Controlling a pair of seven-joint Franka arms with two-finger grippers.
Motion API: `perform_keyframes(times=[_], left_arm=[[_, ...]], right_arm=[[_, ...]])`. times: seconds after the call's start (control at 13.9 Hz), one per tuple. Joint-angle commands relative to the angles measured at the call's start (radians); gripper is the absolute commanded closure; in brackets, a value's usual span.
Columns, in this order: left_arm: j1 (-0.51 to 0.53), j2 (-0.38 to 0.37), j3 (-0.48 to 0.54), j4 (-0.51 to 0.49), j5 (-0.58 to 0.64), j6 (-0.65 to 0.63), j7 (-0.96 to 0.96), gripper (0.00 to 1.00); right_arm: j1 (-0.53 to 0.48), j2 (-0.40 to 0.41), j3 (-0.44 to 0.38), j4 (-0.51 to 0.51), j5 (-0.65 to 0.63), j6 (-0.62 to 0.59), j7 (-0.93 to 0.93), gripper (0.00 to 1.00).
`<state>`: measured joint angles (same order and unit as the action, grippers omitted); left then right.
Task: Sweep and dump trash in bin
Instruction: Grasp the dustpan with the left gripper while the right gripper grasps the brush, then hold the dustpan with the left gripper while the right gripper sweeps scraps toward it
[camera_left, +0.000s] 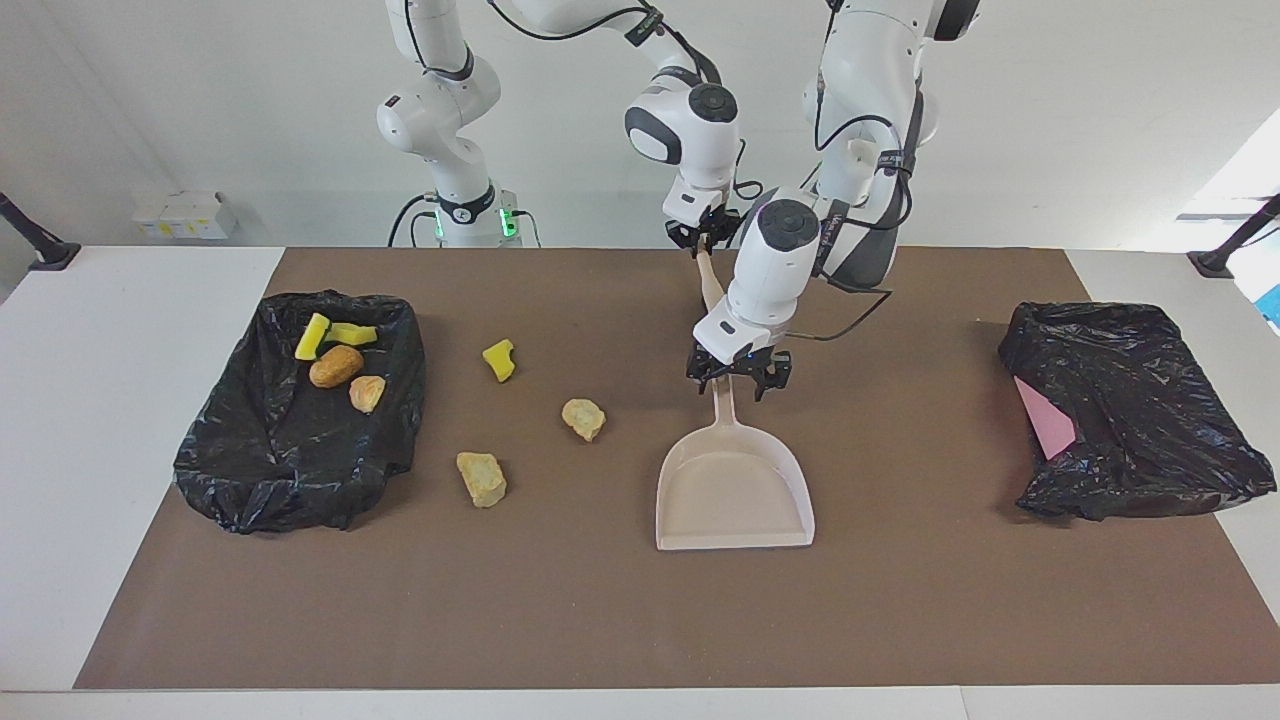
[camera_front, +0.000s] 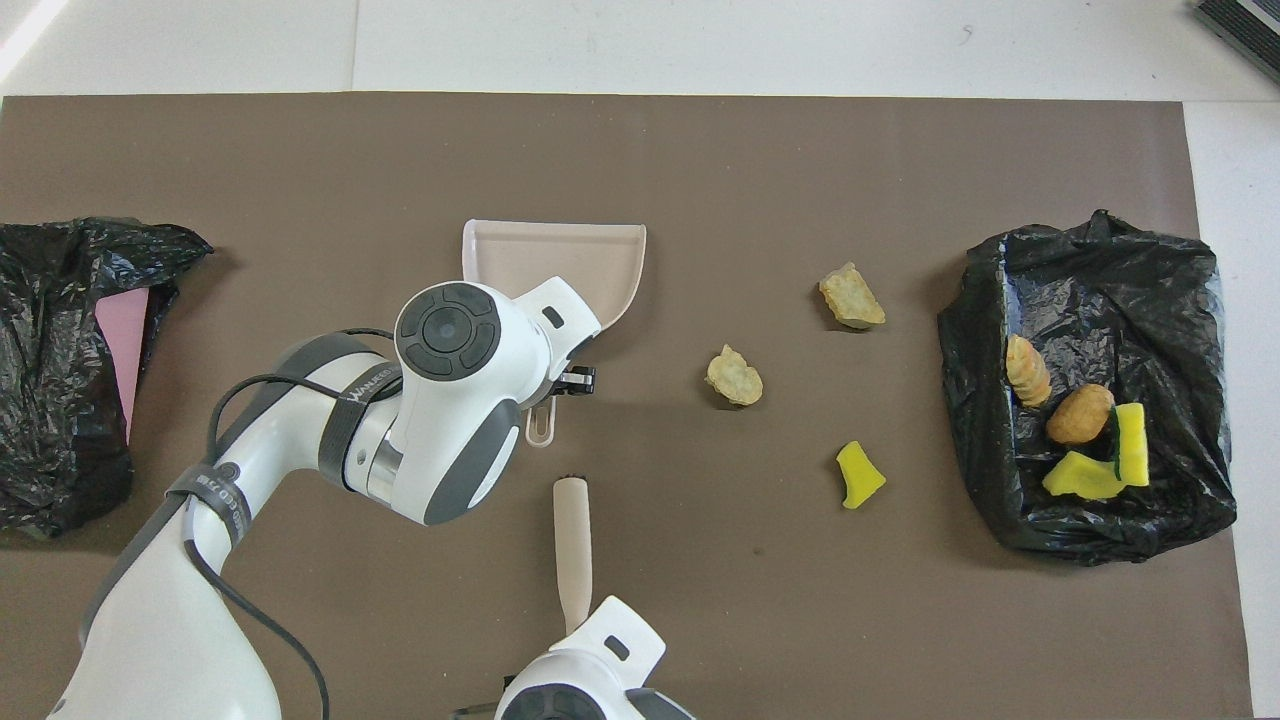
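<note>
The beige dustpan lies flat mid-mat, its handle pointing toward the robots. My left gripper is down at that handle and closing on it. Closer to the robots, my right gripper is shut on the beige brush, holding it just above the mat. Three trash scraps lie on the mat toward the right arm's end: a yellow sponge chunk and two pale lumps. The black-lined bin holds several scraps.
A second black bag with a pink sheet showing in it sits at the left arm's end of the brown mat. White table borders the mat at both ends.
</note>
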<state>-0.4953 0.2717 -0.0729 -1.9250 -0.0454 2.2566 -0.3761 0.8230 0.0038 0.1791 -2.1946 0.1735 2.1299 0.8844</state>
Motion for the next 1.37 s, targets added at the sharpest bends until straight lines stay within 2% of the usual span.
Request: perform_keyframes(times=[0.0, 0.07, 0.29, 0.5, 0.65, 0.79, 0.93, 1.15, 1.29], left_arm=[[-0.016, -0.009, 0.018, -0.019, -0.001, 0.012, -0.003, 1.00], [-0.009, -0.009, 0.019, -0.016, 0.002, 0.012, 0.000, 1.00], [0.035, -0.046, 0.025, -0.008, 0.019, -0.018, 0.078, 1.00], [0.107, -0.112, 0.025, -0.008, 0.024, -0.118, 0.312, 1.00], [0.174, -0.159, 0.025, -0.003, 0.022, -0.179, 0.530, 1.00], [0.227, -0.205, 0.025, -0.003, 0.022, -0.242, 0.647, 1.00], [0.260, -0.216, 0.025, -0.003, 0.022, -0.293, 0.785, 1.00], [0.293, -0.221, 0.028, -0.006, 0.022, -0.322, 0.972, 1.00], [0.294, -0.227, 0.030, -0.015, 0.024, -0.327, 1.092, 1.00]], right_arm=[[-0.064, -0.184, 0.003, -0.103, 0.003, -0.065, 0.013, 1.00], [-0.090, -0.236, 0.003, -0.144, 0.003, -0.077, 0.008, 1.00], [-0.177, -0.317, 0.003, -0.241, -0.052, -0.123, -0.002, 1.00], [-0.271, -0.384, 0.003, -0.289, -0.115, -0.177, -0.005, 1.00], [-0.352, -0.386, 0.003, -0.292, -0.172, -0.241, -0.005, 1.00], [-0.462, -0.375, 0.007, -0.294, -0.177, -0.271, -0.048, 1.00], [-0.542, -0.372, 0.007, -0.307, -0.181, -0.297, -0.097, 1.00], [-0.600, -0.389, 0.007, -0.344, -0.181, -0.309, -0.146, 1.00], [-0.595, -0.384, 0.008, -0.373, -0.178, -0.283, -0.142, 1.00]])
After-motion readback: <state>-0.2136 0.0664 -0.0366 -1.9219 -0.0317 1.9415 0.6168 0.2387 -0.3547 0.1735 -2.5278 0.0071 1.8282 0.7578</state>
